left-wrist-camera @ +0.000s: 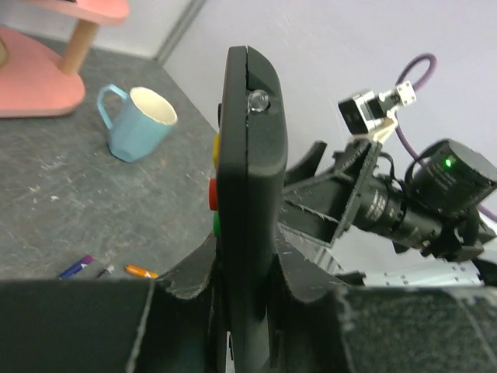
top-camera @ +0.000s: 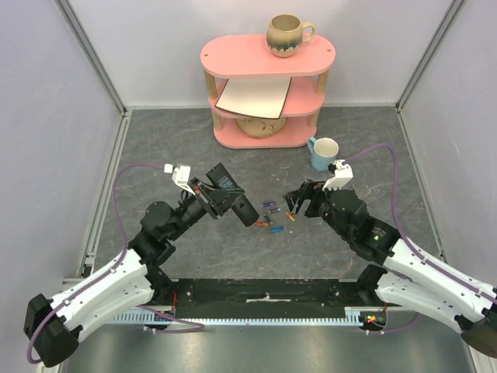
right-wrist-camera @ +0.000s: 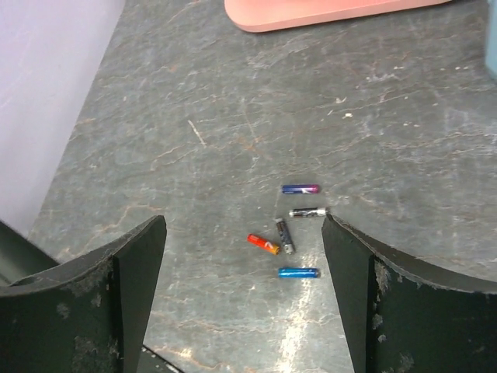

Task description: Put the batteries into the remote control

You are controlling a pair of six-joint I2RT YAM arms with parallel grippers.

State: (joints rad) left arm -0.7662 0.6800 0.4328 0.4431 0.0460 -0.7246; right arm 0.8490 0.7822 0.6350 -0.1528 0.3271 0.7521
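Note:
My left gripper is shut on the slim black remote control and holds it above the table. In the left wrist view the remote stands edge-on between the jaws, with yellow, red and green buttons on its left side. Several batteries lie loose on the table between the two grippers. In the right wrist view they are blue-purple, black-silver, dark, red-orange and blue. My right gripper is open and empty, above and just right of them.
A pink three-tier shelf stands at the back, with a brown mug on top. A light blue cup stands behind the right gripper and also shows in the left wrist view. Walls enclose the table.

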